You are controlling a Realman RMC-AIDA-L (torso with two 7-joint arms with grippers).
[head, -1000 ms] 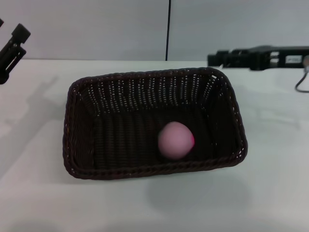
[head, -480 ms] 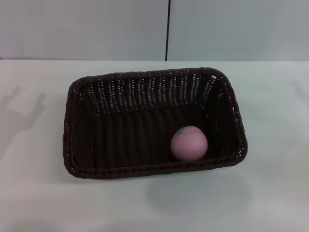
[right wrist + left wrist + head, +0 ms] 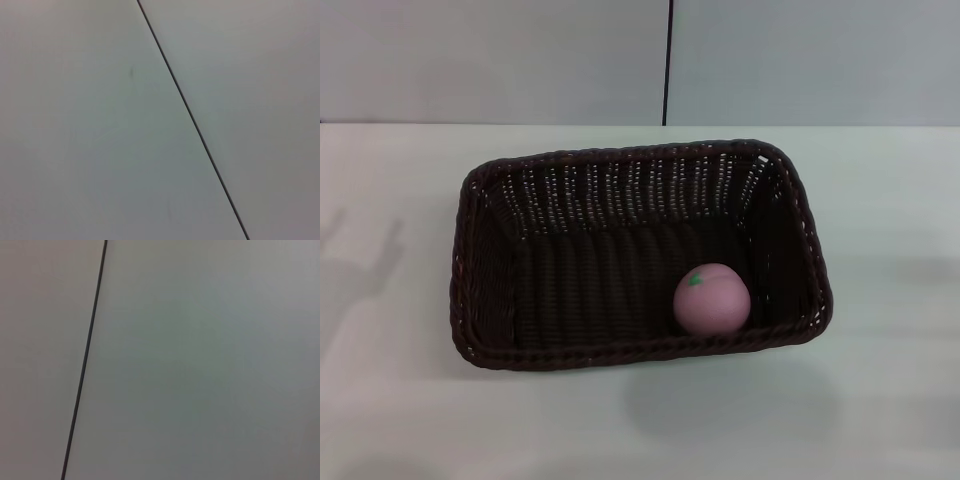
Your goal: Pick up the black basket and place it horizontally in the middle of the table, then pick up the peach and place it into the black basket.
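Neither tool in sight; peach already in the basket

Neither tool shows in any view. Head view holds no arm at all. Both wrist views show only a plain pale panel crossed by a dark seam line. Both tools are open, but which arm stands nearer the work cannot be told.

Black basket (image 3: 485,270) sits on the counter (image 3: 890,400), about midway between the left and right edges and roughly central front to back. Long axis runs left to right, close to parallel with the front edge, the right end swung slightly toward the back. Upright, open side up.

Peach (image 3: 712,298) lies inside the basket, on its floor in the front right corner, close against the front wall and near the right wall. Small green mark faces up.

Judgement: both placements look done, with no further grasp called for. If a correction were wanted, the peach lies toward the right side, so the right arm would probably have the shorter reach.
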